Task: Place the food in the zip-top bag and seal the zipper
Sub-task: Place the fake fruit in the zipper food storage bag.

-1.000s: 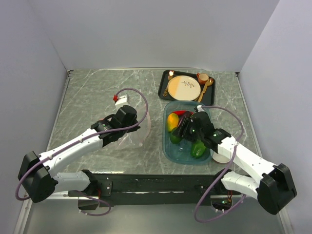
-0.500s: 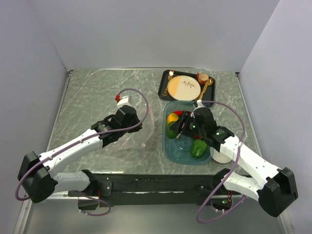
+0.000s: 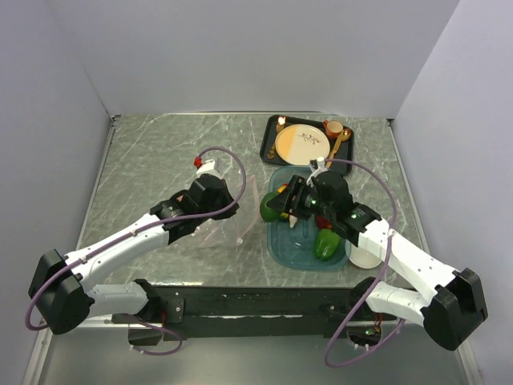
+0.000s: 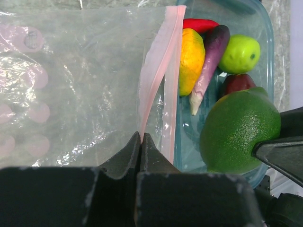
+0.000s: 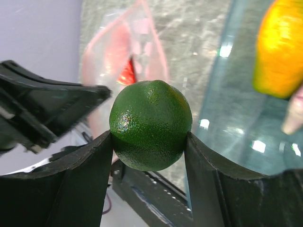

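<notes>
The left gripper (image 4: 141,138) is pinched fully closed on the pink zipper (image 4: 171,56) of the zip-top bag (image 4: 85,85). The bag sits near the middle of the counter (image 3: 152,160), its mouth facing 3 o'clock toward the teal tray (image 3: 276,253). Beyond the pinch, the two pink lips part a little. At the tray's 9 o'clock rim, between tray and bag mouth, the right gripper (image 5: 148,140) clamps a round green fruit (image 5: 150,124) between both fingers, held in the air. In the tray lie a yellow piece (image 4: 191,59), a purple piece (image 4: 210,54), a pale green piece (image 4: 239,53), a red piece (image 4: 201,23) and a green pepper (image 3: 325,244). At 12 o'clock from the tray sits a tan plate (image 3: 300,144).
</notes>
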`<action>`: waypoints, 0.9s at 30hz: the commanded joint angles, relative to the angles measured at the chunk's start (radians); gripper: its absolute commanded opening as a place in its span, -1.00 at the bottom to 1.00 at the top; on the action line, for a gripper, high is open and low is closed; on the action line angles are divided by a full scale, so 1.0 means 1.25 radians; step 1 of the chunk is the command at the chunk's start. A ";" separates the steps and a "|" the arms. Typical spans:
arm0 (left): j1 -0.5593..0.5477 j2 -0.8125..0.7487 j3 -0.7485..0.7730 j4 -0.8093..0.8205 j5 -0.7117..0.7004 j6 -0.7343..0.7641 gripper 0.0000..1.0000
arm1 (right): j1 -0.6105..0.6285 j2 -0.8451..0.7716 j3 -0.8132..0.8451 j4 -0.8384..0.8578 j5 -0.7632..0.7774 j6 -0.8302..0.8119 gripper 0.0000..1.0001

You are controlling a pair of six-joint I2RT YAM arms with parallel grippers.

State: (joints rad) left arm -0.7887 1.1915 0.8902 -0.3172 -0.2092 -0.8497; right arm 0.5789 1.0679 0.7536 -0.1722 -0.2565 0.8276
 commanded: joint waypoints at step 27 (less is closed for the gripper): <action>0.003 -0.077 0.005 0.018 -0.019 0.039 -0.98 | 0.094 0.208 0.197 0.013 -0.024 -0.035 0.31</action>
State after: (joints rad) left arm -0.7887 1.1210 0.8810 -0.3004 -0.2073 -0.8234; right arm 0.6838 1.3323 0.9489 -0.1528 -0.2794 0.8139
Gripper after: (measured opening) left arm 0.023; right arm 0.649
